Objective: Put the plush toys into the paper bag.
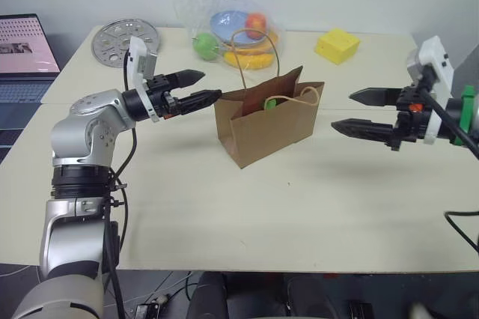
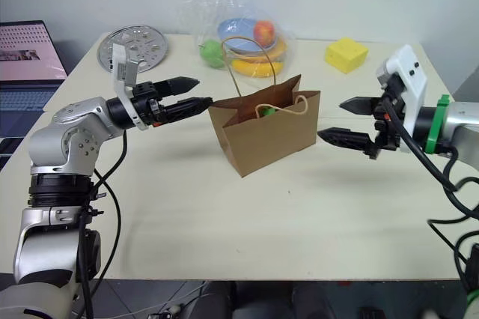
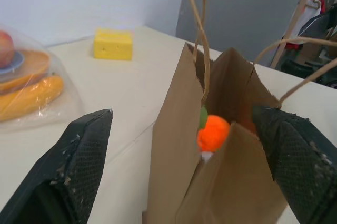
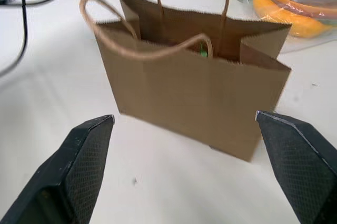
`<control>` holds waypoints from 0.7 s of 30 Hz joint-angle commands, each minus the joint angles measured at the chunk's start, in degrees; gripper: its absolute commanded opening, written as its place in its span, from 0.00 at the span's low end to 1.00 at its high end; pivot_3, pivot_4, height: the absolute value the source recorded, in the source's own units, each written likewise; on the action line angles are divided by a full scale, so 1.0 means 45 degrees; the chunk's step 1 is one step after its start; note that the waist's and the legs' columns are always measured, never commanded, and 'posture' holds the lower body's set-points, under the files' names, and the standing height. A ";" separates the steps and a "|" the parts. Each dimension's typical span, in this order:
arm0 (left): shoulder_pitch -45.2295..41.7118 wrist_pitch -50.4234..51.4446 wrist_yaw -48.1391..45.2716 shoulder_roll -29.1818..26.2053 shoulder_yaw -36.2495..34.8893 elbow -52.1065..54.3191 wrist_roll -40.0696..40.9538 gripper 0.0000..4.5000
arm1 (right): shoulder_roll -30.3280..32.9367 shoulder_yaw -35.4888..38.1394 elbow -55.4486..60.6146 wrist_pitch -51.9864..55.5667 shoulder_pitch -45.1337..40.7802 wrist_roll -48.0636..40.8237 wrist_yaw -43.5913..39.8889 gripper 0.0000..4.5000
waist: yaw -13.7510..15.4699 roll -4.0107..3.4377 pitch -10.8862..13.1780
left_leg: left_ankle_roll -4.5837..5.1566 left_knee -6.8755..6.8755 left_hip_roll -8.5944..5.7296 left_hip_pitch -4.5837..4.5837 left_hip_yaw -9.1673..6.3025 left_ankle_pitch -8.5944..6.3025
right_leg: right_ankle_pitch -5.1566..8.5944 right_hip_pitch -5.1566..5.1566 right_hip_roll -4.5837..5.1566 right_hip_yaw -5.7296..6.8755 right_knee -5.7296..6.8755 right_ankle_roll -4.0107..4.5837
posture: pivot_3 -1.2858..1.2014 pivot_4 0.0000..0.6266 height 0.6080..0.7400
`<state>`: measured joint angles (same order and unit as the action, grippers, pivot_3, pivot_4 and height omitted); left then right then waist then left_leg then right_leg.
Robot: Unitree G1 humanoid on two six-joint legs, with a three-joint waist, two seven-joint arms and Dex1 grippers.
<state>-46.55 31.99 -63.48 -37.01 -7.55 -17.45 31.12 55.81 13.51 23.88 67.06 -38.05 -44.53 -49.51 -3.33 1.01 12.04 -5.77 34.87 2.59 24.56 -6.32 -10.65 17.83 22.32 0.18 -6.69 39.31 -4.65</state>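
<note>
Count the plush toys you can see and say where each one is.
1 for sure: an orange plush ball inside the paper bag. A white scrap just under it may be a second toy, mostly hidden by the bag's wall.

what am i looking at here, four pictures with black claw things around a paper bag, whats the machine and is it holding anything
This is a two-armed humanoid robot at a table. The two wide pictures come from cameras in its head, looking down over its arms. The two close ones come from cameras on its wrists, each looking out between that arm's own black fingers.

The left gripper and the right gripper are both open and hold nothing. Between them stands the brown paper bag, upright. Inside it, the left wrist view shows an orange plush ball.

Farther back on the table lie a yellow foam cube, a clear bag of toy fruit and a round metal disc.
</note>
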 commanded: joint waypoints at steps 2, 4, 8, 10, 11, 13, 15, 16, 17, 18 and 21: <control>0.0658 -0.0053 -0.0684 -0.0041 0.0056 0.0788 0.0258 1.00 | 0.0347 0.0608 0.1295 -0.0481 0.0363 -0.1291 -0.0942 1.00 | -0.0022 0.0000 0.0000 | 0.0000 0.0000 0.0002 -0.0001 0.0001 0.0000 | 0.0000 -0.0003 0.0000 -0.0002 0.0000 0.0000 | 0.52 0.24 1.00; 0.0611 -0.0374 -0.0612 0.0295 0.0237 0.0531 0.0038 1.00 | 0.0278 0.0609 0.1649 -0.0441 0.0484 -0.1747 -0.0879 1.00 | 0.0010 0.0000 0.0000 | 0.0000 -0.0001 0.0003 -0.0002 -0.0003 0.0000 | 0.0000 -0.0003 -0.0001 0.0000 0.0005 0.0001 | 0.52 0.24 1.00; 0.0480 -0.0443 -0.0993 0.0525 0.0648 0.0239 -0.0135 1.00 | 0.0348 0.0620 0.1914 -0.0346 0.0655 -0.2295 -0.0522 1.00 | 0.0040 0.0001 0.0000 | -0.0001 0.0014 0.0000 0.0004 -0.0007 0.0001 | -0.0001 -0.0014 0.0001 0.0004 -0.0009 0.0000 | 0.52 0.24 1.00; 0.0475 -0.0493 -0.1138 0.0436 0.0677 0.0183 -0.0181 1.00 | 0.0506 0.0639 0.1937 -0.0388 0.0764 -0.2407 -0.0496 1.00 | 0.0035 0.0000 0.0000 | -0.0001 0.0015 0.0001 0.0005 -0.0007 0.0001 | -0.0001 -0.0015 0.0000 0.0004 -0.0020 0.0000 | 0.52 0.24 1.00; 0.0557 -0.0323 -0.1351 0.0325 0.0607 0.0394 -0.0007 1.00 | 0.0576 0.0698 0.1963 -0.0356 0.0832 -0.2544 -0.0501 1.00 | 0.0035 0.0000 0.0000 | -0.0001 0.0014 0.0001 0.0005 -0.0006 0.0001 | -0.0001 -0.0013 0.0000 0.0004 -0.0019 0.0000 | 0.52 0.24 1.00; 0.0641 -0.0093 -0.1597 0.0223 0.0509 0.0650 0.0204 1.00 | 0.0678 0.0762 0.1965 -0.0352 0.0916 -0.2754 -0.0481 1.00 | 0.0033 0.0000 0.0000 | 0.0000 0.0009 0.0002 0.0005 -0.0008 0.0000 | -0.0001 -0.0010 -0.0001 0.0005 -0.0018 0.0000 | 0.52 0.24 1.00; 0.0807 0.0173 -0.1964 0.0009 0.0461 0.0894 0.0410 1.00 | 0.0733 0.0769 0.1996 -0.0365 0.1019 -0.3023 -0.0467 1.00 | 0.0031 0.0000 0.0000 | 0.0000 0.0007 0.0003 0.0005 -0.0008 0.0000 | -0.0001 -0.0011 -0.0001 0.0005 -0.0019 0.0001 | 0.52 0.24 1.00; 0.0898 0.0126 -0.2105 -0.0084 0.0477 0.0915 0.0374 1.00 | 0.0755 0.0734 0.2034 -0.0391 0.1093 -0.3111 -0.0479 1.00 | 0.0030 0.0001 0.0000 | 0.0000 0.0006 0.0003 0.0007 -0.0008 0.0000 | -0.0001 -0.0011 -0.0001 0.0005 -0.0021 0.0001 | 0.52 0.24 1.00; 0.0955 0.0080 -0.2186 -0.0141 0.0496 0.0922 0.0340 1.00 | 0.0787 0.0708 0.2051 -0.0429 0.1154 -0.3180 -0.0481 1.00 | 0.0030 0.0000 0.0000 | 0.0000 0.0006 0.0003 0.0006 -0.0008 0.0000 | -0.0001 -0.0012 0.0000 0.0006 -0.0021 0.0001 | 0.52 0.24 1.00; 0.1028 0.0039 -0.2254 -0.0159 0.0539 0.0986 0.0317 1.00 | 0.0818 0.0644 0.2072 -0.0509 0.1204 -0.3171 -0.0453 1.00 | 0.0031 0.0000 -0.0001 | 0.0000 0.0005 0.0003 0.0006 -0.0008 0.0000 | -0.0001 -0.0011 0.0000 0.0005 -0.0021 0.0001 | 0.52 0.24 1.00; 0.1357 -0.0023 -0.2166 -0.0017 0.0717 0.1625 0.0271 1.00 | 0.0848 0.0519 0.2058 -0.0653 0.1207 -0.3186 -0.0366 1.00 | 0.0029 0.0000 -0.0001 | 0.0000 0.0008 0.0003 0.0006 -0.0007 0.0000 | -0.0001 -0.0013 0.0000 0.0004 -0.0021 0.0001 | 0.52 0.24 1.00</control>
<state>-40.41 32.43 -73.15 -37.01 -4.21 -13.22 31.54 58.47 14.62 31.88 65.43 -32.28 -57.97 -51.16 -3.20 1.01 12.04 -5.77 34.91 2.60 24.59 -6.35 -10.65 17.83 22.27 0.18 -6.67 39.22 -4.65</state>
